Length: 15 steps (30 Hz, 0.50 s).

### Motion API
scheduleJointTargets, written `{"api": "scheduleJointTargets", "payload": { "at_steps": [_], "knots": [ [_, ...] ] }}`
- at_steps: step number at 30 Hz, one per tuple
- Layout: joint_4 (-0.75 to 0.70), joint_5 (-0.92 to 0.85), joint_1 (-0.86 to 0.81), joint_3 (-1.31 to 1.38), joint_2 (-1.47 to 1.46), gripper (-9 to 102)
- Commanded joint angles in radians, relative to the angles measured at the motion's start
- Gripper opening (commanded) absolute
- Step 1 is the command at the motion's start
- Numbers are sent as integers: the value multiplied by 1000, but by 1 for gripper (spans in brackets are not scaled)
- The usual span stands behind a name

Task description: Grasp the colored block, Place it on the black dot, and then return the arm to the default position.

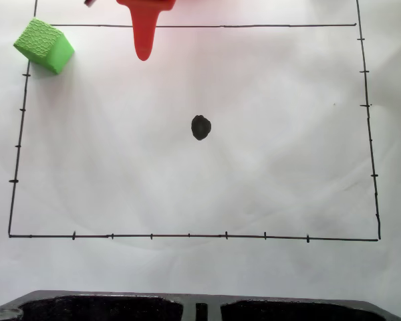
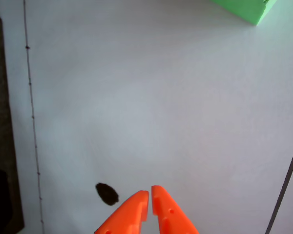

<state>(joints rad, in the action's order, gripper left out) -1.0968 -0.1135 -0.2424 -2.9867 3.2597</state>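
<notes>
So going left to right in the fixed view: the colored block (image 1: 44, 45) sits way up in the top-left corner, straddling the left side of the drawn black frame (image 1: 187, 236) on the white paper (image 1: 287, 134). It's a bright green cube with a crackly, bumpy top face and smoother sides, turned at an angle to the lines. A bit to its right, the arm (image 1: 146, 23) comes down from the top edge as a tapered orange-red point, crossing the top line of the frame and well apart from the block. Further right, roughly mid-paper, is the black dot (image 1: 200, 127), a small roundish blot with nothing on it. In the wrist view the dot (image 2: 107, 193) is low and left, the end effector (image 2: 150, 196) just beside it to the right, its two orange tips nearly together with only a thin slit between them, holding nothing. The block (image 2: 244, 9) peeks in at the top right corner. A dark foam-like edge (image 1: 187, 307) runs along the bottom of the fixed view.
</notes>
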Motion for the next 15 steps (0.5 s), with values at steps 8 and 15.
{"api": "scheduleJointTargets", "payload": {
  "at_steps": [8, 15],
  "knots": [
    [9, 3, -9, 8, 9, 0],
    [9, 6, -12, 8, 9, 0]
  ]
}}
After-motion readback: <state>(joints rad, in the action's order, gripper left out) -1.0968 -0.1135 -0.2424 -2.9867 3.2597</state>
